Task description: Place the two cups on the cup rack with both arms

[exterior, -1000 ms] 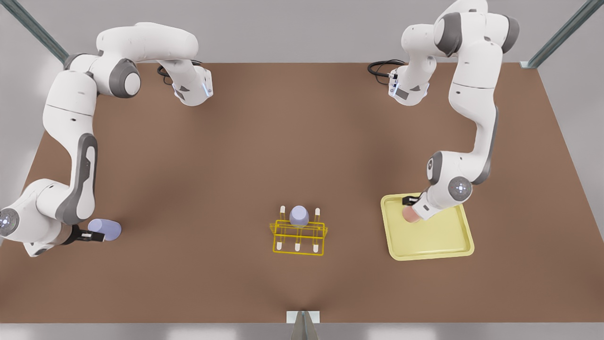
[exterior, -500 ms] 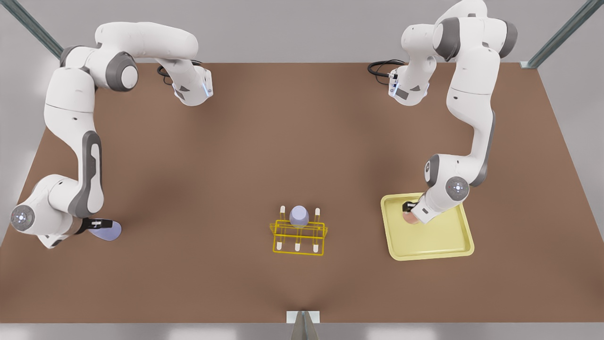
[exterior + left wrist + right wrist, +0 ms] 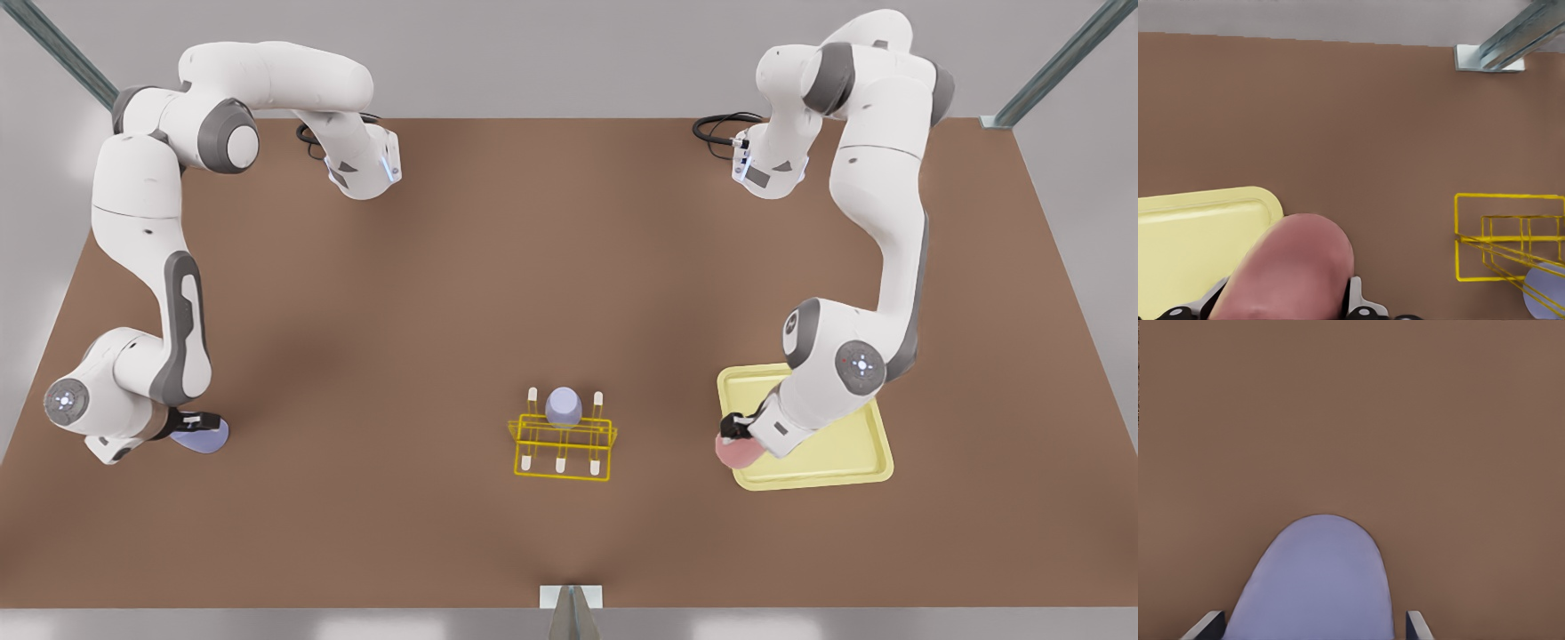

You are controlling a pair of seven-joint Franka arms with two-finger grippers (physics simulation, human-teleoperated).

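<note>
Claws first — the left gripper [image 3: 734, 430] is squeezed on the pink cup [image 3: 737, 450], holding it over the near-left corner of the pale yellow tray [image 3: 845, 462], and the yellow cup rack [image 3: 563, 442] sits well off to its side. Far across the brown table [image 3: 569, 293], the right gripper [image 3: 197, 421] is open around the lavender cup [image 3: 203, 436], low near the table. On the rack — another lavender cup [image 3: 564, 406] sits between the pegs.

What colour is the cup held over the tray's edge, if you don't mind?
Pale pink cup; the left wrist view shows it best.
</note>
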